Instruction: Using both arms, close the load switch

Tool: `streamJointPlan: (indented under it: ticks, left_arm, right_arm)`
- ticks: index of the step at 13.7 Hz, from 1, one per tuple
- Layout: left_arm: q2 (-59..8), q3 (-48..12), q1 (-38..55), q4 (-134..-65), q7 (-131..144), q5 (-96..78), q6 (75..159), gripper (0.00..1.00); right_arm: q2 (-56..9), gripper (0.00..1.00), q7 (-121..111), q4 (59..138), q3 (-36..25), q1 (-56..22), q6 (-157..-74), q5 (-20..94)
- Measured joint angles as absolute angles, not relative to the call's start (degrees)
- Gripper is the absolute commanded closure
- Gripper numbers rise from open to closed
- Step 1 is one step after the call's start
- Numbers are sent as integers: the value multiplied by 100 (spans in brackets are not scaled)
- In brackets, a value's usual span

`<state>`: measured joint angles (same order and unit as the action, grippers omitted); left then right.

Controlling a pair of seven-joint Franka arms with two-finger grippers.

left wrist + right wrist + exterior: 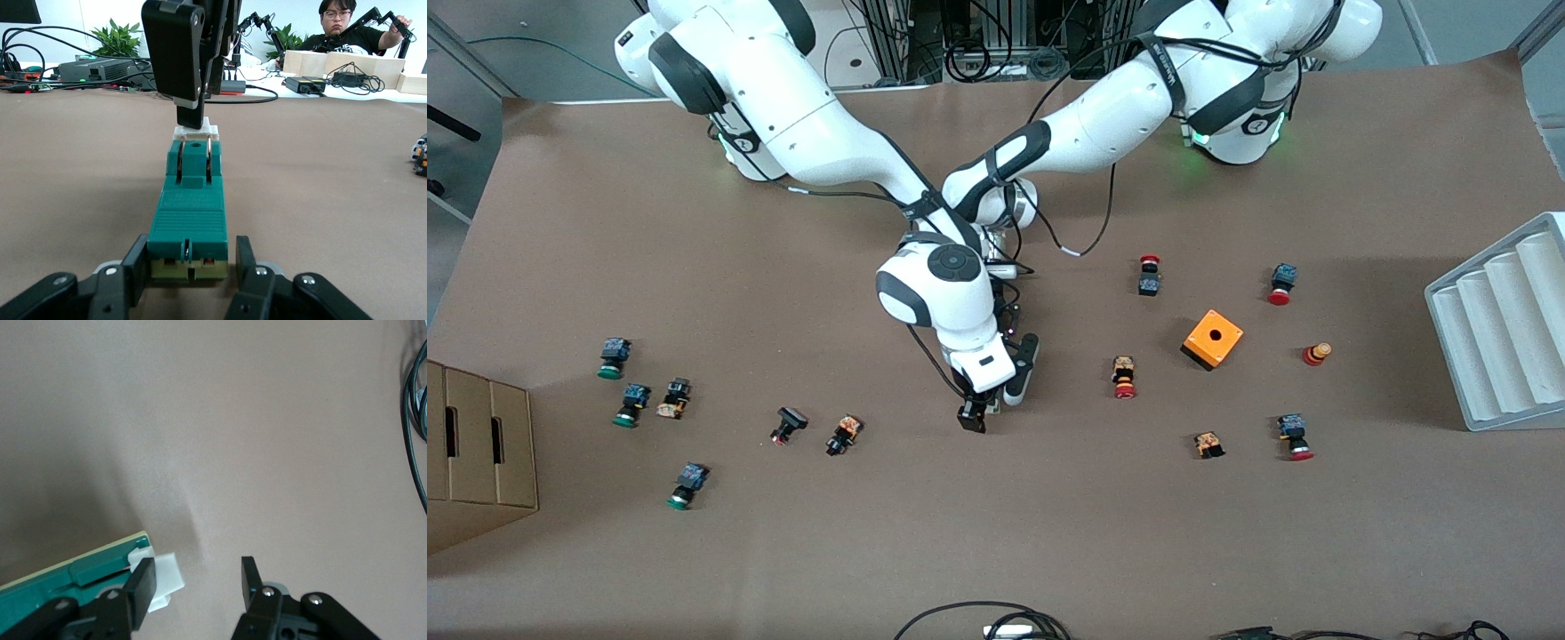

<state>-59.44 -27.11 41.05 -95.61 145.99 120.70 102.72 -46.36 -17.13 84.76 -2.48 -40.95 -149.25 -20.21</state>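
The load switch (190,213), a narrow green block with a white lever (195,130) at one end, is held up off the brown table by my left gripper, mid-table. In the front view the right hand hides most of it. My left gripper (190,257) is closed on the switch. Its fingers flank the switch's end away from the lever; it also shows in the front view (1028,356). My right gripper (197,580) is open above the lever end, also seen in the front view (990,404). One of its fingers (190,113) rests on the white lever (160,577).
An orange box (1212,338) with a hole sits toward the left arm's end, among red-capped push buttons (1124,377). Green-capped push buttons (631,404) lie toward the right arm's end. A white ridged tray (1503,320) and a cardboard box (476,453) stand at the table's ends.
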Motion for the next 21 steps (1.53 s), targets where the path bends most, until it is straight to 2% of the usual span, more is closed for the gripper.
streamJointPlan:
  ticks: [1, 2, 3, 4, 15, 21]
  left_arm:
    - [-5944, -2711, 4105, -9561, 14599, 12070, 10272, 42]
    - [-5944, -2711, 4105, -9561, 14599, 12070, 10272, 42]
    - [-5944, -2711, 4105, -9561, 14599, 12070, 10272, 42]
    - [-5944, -2711, 4105, -9561, 14599, 12070, 10272, 42]
    - [-5944, -2710, 4105, -9561, 14600, 12070, 10272, 43]
    - [-5944, -2709, 4105, -9560, 14600, 12070, 10272, 43]
  right_arm:
    - [-4637, 39, -1713, 8474, -247, -4095, -14928, -2021]
    - [-4638, 33, -1713, 8471, -248, -4095, -14932, -2021]
    - [-4640, 12, -1710, 8461, -248, -4092, -14939, -2021]
    - [-4640, 0, -1696, 8431, -252, -4089, -14956, -2021]
    - [-4063, 0, -1507, 8270, -259, -4067, -14686, -2021]
    - [-3372, 0, -1423, 8249, -258, -3821, -13767, -1757]
